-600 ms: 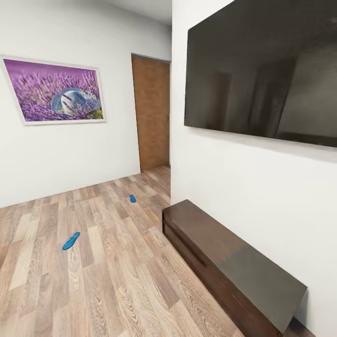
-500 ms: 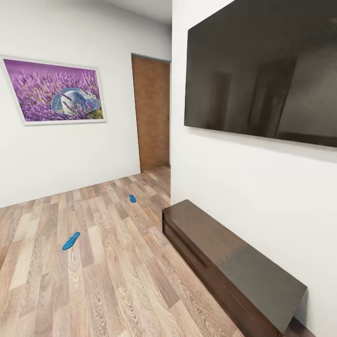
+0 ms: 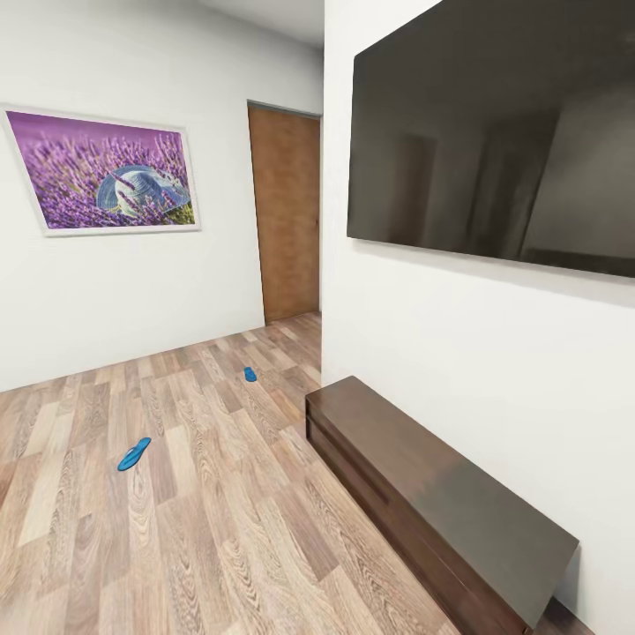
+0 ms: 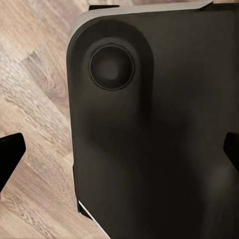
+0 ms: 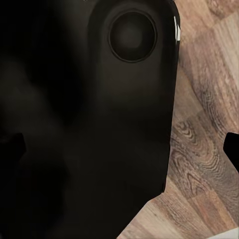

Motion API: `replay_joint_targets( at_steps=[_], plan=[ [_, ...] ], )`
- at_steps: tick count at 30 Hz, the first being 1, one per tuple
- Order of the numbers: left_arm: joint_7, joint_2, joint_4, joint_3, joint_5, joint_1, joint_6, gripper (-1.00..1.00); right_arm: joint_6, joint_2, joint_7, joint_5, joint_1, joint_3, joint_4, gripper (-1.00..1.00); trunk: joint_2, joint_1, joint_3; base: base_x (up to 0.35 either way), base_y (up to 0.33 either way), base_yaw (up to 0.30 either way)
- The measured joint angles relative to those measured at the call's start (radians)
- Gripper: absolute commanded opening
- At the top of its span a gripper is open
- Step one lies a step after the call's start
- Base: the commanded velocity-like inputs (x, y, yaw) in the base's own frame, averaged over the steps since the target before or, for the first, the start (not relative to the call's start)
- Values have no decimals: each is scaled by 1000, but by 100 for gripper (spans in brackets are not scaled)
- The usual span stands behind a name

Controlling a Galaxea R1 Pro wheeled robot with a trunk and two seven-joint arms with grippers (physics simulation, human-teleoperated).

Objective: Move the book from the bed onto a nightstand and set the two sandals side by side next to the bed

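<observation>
Two blue sandals lie on the wood floor (image 3: 203,529), well apart from each other. Near sandal (image 3: 134,454): open floor at the head view's left. Far sandal (image 3: 250,374): closer to the brown door (image 3: 287,216), near the wall corner. Long dark bench (image 3: 432,494) stands against the white wall under a black screen (image 3: 498,132); lavender picture (image 3: 104,170) hangs on the other wall.

Left gripper (image 4: 119,152): fingertips spread wide at the frame edges, nothing between them, above a dark rounded robot part (image 4: 149,124). Right gripper (image 5: 122,144): likewise spread, empty. Neither wrist view places the sandals relative to the grippers.
</observation>
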State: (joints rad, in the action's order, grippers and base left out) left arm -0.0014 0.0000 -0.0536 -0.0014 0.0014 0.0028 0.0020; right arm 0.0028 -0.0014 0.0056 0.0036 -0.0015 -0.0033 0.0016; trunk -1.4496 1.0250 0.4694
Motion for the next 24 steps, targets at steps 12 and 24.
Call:
replay_joint_targets(
  at_steps=[12, 24],
  plan=[
    [0, 2, -27, 1, -3, 0, -27, 100, -29, -3, -1, -4, -1, -4, -17, 100, 0, 0, 0, 0, 0, 0],
    [7, -13, -429, 1, -3, -8, -190, 100, -100, -11, -3, -6, -6, -7, -299, 100, 0, 0, -1, 0, 0, 0]
  ],
)
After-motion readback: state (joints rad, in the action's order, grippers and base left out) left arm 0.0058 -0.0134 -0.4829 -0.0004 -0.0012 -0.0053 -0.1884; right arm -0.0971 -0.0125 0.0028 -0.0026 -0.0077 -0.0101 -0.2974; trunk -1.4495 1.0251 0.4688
